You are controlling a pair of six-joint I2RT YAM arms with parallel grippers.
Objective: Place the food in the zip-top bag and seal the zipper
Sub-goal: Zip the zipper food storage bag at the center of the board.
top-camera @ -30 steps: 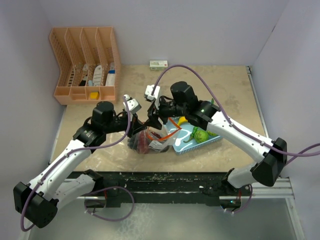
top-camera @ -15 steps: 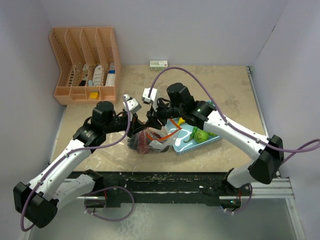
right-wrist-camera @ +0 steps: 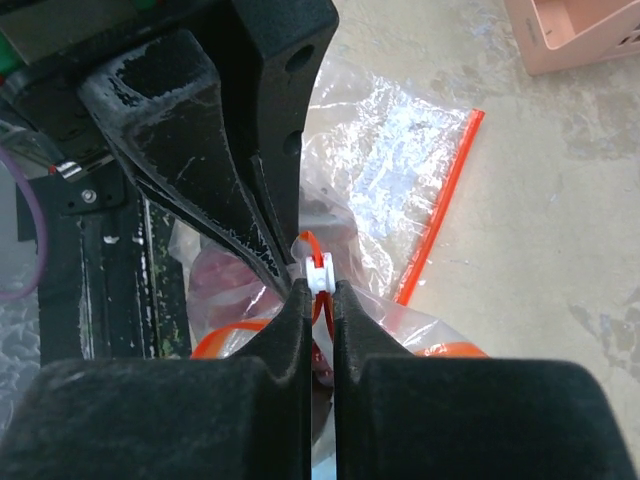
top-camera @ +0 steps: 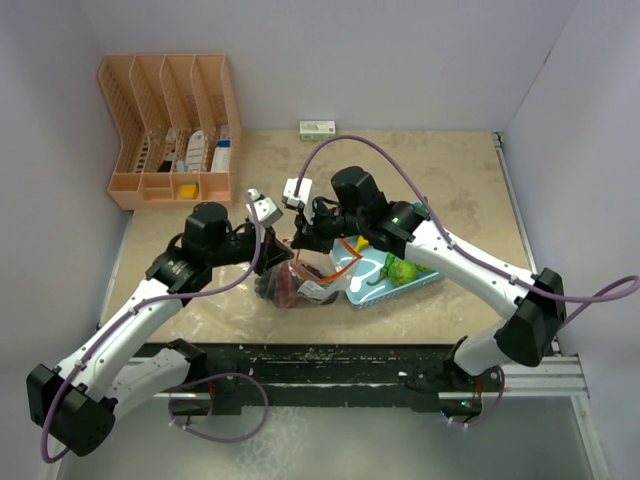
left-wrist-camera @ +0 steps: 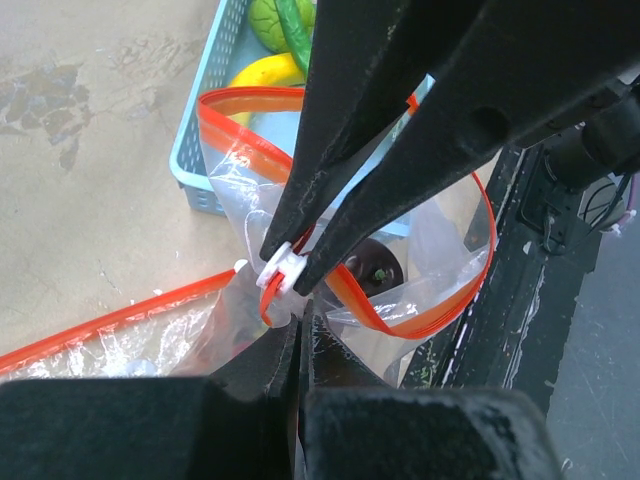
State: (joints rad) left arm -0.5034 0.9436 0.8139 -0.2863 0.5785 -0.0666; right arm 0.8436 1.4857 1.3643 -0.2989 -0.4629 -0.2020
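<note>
The clear zip-top bag (top-camera: 300, 288) lies between the arms with dark red grapes (top-camera: 283, 287) inside. My left gripper (left-wrist-camera: 300, 322) is shut on the bag's corner, just below the zipper (left-wrist-camera: 430, 310). My right gripper (right-wrist-camera: 318, 290) is shut on the zipper's white slider (right-wrist-camera: 318, 272), tip to tip with the left fingers (right-wrist-camera: 235, 215). In the top view the two grippers (top-camera: 277, 258) (top-camera: 298, 243) meet over the bag's mouth. The light-blue basket (top-camera: 372, 295) holds a banana (left-wrist-camera: 268, 72), a round green fruit (top-camera: 402, 270) and a long green pepper (left-wrist-camera: 296, 32).
A peach desk organizer (top-camera: 170, 130) stands at the back left and a small box (top-camera: 318, 128) against the rear wall. The black front rail (top-camera: 350, 362) runs along the table's near edge. Part of the bag lies flat on the table (right-wrist-camera: 400, 150).
My right gripper moved slightly down and closed on the zipper's slider. The left gripper stayed shut on the bag, unmoved.
</note>
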